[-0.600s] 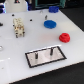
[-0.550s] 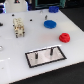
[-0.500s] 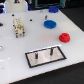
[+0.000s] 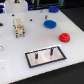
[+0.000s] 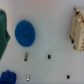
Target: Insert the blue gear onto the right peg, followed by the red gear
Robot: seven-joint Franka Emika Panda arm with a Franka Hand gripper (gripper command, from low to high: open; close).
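In the exterior view the blue gear (image 4: 49, 23) lies flat on the white table at the back. The smaller red gear (image 4: 64, 37) lies nearer, towards the exterior view's right. The grey black-edged plate (image 4: 45, 61) sits at the front with two thin dark pins: the right peg (image 4: 51, 51) and its left twin (image 4: 36, 57). Both pegs are bare. The wrist view looks down from high up on a round blue disc (image 5: 25, 32), likely the blue gear. No gripper fingers show in the exterior view.
A beige blocky object (image 4: 19, 27) stands left of the blue gear; it also shows in the wrist view (image 5: 77, 30). The wrist view has a teal shape (image 5: 3, 30) at one edge, a lobed blue thing (image 5: 7, 77) in a corner, and small dark dots (image 5: 49, 56).
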